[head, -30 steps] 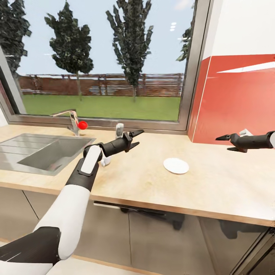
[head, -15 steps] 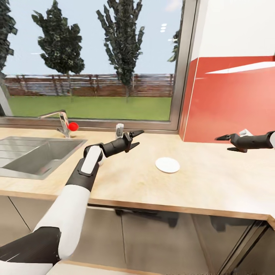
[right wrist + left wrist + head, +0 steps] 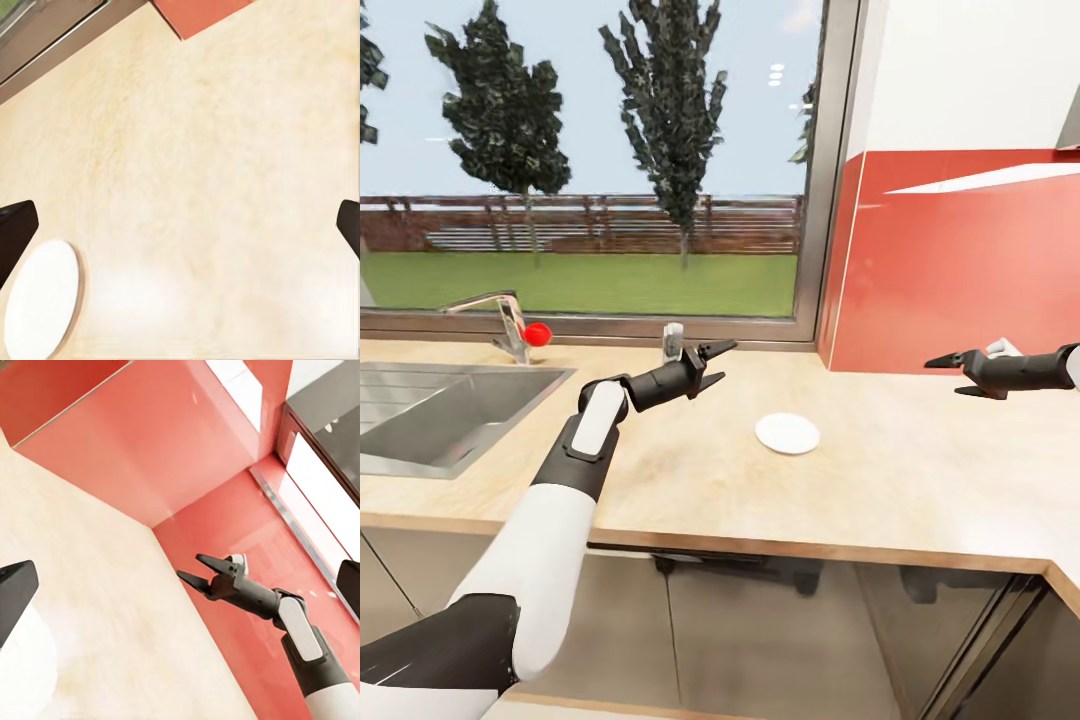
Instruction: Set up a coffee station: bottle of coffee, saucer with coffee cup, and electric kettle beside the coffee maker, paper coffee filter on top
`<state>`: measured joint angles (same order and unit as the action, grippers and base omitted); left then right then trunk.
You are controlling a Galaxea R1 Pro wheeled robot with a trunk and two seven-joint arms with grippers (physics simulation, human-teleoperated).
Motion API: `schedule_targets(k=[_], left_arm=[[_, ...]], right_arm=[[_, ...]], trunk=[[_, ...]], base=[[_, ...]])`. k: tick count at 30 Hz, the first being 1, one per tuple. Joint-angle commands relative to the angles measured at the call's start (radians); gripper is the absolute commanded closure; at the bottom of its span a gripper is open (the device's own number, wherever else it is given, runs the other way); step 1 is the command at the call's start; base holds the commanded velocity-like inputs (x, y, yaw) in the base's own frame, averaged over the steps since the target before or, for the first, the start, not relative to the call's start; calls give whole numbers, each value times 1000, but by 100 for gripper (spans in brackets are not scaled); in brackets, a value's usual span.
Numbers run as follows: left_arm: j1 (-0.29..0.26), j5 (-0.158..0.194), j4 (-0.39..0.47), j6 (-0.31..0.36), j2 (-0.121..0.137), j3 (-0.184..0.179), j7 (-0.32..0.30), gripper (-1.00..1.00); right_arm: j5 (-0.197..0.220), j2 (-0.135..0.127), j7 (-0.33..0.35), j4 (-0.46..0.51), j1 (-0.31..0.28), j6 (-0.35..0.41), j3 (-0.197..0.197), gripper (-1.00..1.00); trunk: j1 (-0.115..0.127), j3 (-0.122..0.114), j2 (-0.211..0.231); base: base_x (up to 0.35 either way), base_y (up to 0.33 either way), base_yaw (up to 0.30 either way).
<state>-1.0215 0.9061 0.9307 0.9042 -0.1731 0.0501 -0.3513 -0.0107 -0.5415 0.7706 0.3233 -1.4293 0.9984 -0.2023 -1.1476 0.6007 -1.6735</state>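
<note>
- Wooden surface [image 3: 880,480] under the window, head view: saucer [image 3: 787,433] lies alone; left end effector [image 3: 715,362] and right end effector [image 3: 950,373] both spread, empty.
- Left wrist view: right end effector [image 3: 196,571] hovers by red backsplash [image 3: 150,442].
- Right wrist view: saucer [image 3: 41,307] probably bare; remaining steps look undone.

A light wood-grain countertop [image 3: 880,480] runs across the kitchen, with grey cabinet fronts [image 3: 760,630] beneath it. At the left a stainless steel sink [image 3: 430,410] is set into the counter, and a chrome faucet [image 3: 495,320] with a red knob [image 3: 538,333] stands behind it. A wide window [image 3: 590,170] with a grey frame looks out on grass, a brown fence, dark trees and pale blue sky. To its right a glossy red backsplash [image 3: 960,260] meets a white wall [image 3: 960,70] above.
</note>
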Motion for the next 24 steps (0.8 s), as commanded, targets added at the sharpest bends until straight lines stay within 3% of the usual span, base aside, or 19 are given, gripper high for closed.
schedule_targets(k=[1, 14, 24], left_arm=[[-1, -4, 0, 7, -1, 5, -5, -100], [-1, -4, 1, 7, -1, 6, -5, -100], [-1, -4, -46, 7, -1, 2, -5, -100]], right_arm=[[-2, 0, 1, 0, -1, 6, -5, -100], [-2, 0, 1, 0, -1, 6, -5, -100], [-2, 1, 1, -15, 5, 6, -5, -100]], trunk=[[0, 1, -1], [0, 1, -1], [0, 1, -1]], base=[[57, -33, 0], [161, -9, 0], [21, 0, 0]])
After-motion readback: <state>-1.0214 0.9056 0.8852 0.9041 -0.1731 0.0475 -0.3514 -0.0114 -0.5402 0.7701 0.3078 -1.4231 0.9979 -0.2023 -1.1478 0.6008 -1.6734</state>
